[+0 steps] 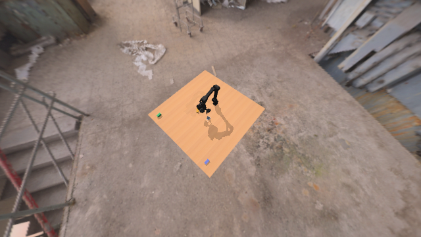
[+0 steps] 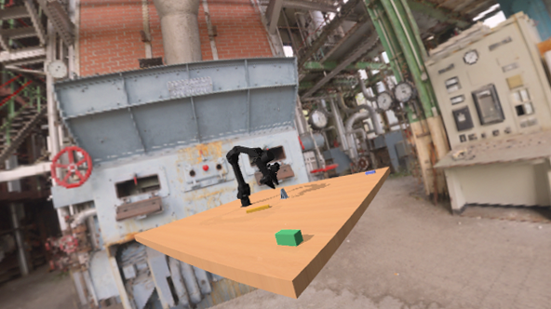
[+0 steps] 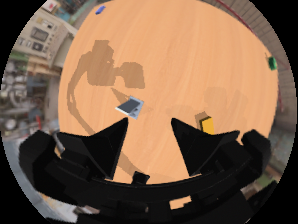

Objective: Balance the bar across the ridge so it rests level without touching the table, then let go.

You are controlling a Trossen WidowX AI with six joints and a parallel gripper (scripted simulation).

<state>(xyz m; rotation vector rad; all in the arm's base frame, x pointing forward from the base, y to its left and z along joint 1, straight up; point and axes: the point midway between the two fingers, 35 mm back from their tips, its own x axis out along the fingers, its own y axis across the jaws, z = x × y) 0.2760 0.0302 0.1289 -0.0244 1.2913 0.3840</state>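
The yellow bar [image 2: 257, 208] [image 3: 207, 125] lies flat on the table, away from the ridge; in the top view the arm hides most of it. The blue-grey ridge [image 1: 208, 118] [image 2: 284, 194] [image 3: 131, 106] stands on the table with nothing on it. My gripper [image 3: 149, 120] is open and empty, held above the table. In the wrist view the ridge shows beyond the left fingertip, and the bar is partly hidden behind the right finger.
The wooden table [image 1: 184, 131] [image 2: 205, 241] bears a green block [image 1: 159, 114] [image 2: 288, 238] [image 3: 272, 63] near one corner and a blue block [image 1: 206, 161] [image 2: 370, 172] [image 3: 100, 10] near another. The arm's shadow falls beside the ridge.
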